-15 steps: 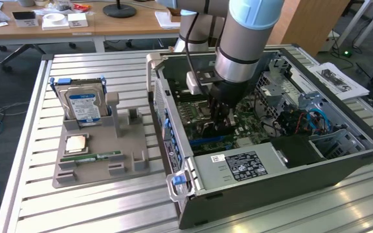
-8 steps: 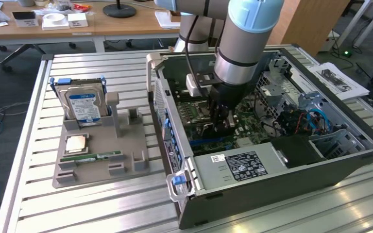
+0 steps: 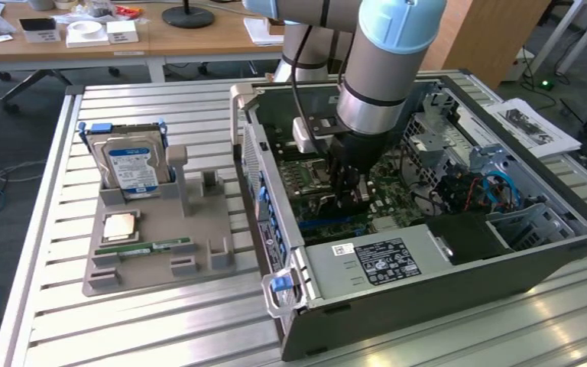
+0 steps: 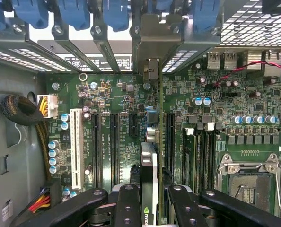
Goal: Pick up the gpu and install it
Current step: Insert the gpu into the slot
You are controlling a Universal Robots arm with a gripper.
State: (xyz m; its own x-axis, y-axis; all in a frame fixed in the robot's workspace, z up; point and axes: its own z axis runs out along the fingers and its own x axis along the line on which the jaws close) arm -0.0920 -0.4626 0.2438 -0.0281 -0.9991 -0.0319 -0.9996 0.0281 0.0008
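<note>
The gpu (image 4: pixel 149 175) stands on edge between the 2 fingers of the gripper (image 4: pixel 152 201), which is clamped on it from both sides. In the wrist view it shows as a thin strip with a green logo at the near end. Its long axis runs straight away from the gripper toward the rear wall of the case, where a silvery bracket (image 4: pixel 151 47) sits among the blue slot latches (image 4: pixel 116 12). That axis lies parallel to the black expansion slots (image 4: pixel 114 146) and the white slot (image 4: pixel 75 146) on the motherboard (image 4: pixel 121 94).

The card hangs directly below the gripper, between the black slots on 1 side and another long black slot (image 4: pixel 169 142) on the other, with the CPU socket (image 4: pixel 247 179) further off on that second side. The card hides whatever lies under its lower edge, so I cannot tell whether it is seated or only held just above the board.

In the exterior view the arm reaches down into the open computer case (image 3: pixel 538 252), with the gripper (image 3: pixel 347 191) low over the board. On the bench (image 3: pixel 171 329) at the exterior view's left, a grey holder (image 3: pixel 110 279) carries the hard drive (image 3: pixel 131 164) and the memory stick (image 3: pixel 156 248), well apart from the gripper.
</note>
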